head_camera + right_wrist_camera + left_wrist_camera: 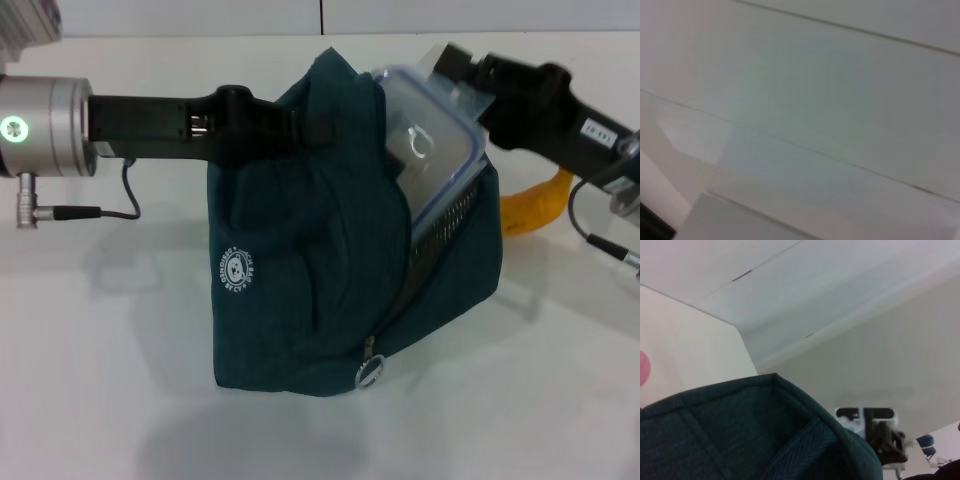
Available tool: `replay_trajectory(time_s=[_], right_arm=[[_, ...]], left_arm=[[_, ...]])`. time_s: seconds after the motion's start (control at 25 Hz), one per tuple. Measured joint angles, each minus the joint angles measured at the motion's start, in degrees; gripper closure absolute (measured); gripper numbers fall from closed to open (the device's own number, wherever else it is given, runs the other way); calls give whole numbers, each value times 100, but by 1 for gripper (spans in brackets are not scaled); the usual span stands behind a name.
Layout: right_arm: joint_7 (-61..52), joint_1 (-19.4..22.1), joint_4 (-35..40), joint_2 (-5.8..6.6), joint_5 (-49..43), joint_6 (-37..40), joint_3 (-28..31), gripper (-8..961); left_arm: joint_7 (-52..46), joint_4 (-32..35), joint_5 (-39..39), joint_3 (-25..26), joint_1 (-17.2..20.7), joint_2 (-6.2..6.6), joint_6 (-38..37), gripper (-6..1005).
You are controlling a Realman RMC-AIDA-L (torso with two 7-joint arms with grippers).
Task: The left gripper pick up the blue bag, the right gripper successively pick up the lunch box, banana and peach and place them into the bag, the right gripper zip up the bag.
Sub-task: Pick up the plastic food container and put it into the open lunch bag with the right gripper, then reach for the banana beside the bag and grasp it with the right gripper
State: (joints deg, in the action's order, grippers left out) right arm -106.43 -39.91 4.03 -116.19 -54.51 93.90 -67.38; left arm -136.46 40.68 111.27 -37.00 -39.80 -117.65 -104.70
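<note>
Left tool [300, 128] grips the dark teal fabric bag [300, 290] at its upper rim. Right tool [455, 72] holds the clear blue-rimmed lunch box [435, 160], tilted, partly inside the bag. A yellow banana [535, 205] lies on the white bench [100, 380] behind.

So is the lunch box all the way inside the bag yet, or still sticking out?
Sticking out. The lunch box is tilted in the blue bag mouth, upper half above the rim, the right gripper at its top corner.

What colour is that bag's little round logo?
White, on the dark teal blue bag; the logo shows best in the head view.
</note>
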Motion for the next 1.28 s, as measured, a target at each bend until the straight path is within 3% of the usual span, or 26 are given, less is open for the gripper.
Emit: replay_trajectory(time_s=[0.32,0.64,0.88,1.04,1.16,1.28], right_arm=[[-10,-95,46,0,4,-403,-470,849],[166,-58,302,0,44,-407,-555,837],[294,125,472,-1,60,-402,-559,632],[457,433,916,18,123,-413,-541,549],[657,799,1508,98,131,-409,-535,486],[935,1151,2061,257,113,-451,-506,424]], left_arm=[[101,-169,-77,-1,-13,-5,24,956],[103,-168,-77,40,34,46,40,956],[103,-144,-200,52,133,126,81,956],[103,-111,-304,77,262,228,86,956],[139,-104,-317,239,322,320,91,956],[182,-103,-350,367,406,423,91,956]])
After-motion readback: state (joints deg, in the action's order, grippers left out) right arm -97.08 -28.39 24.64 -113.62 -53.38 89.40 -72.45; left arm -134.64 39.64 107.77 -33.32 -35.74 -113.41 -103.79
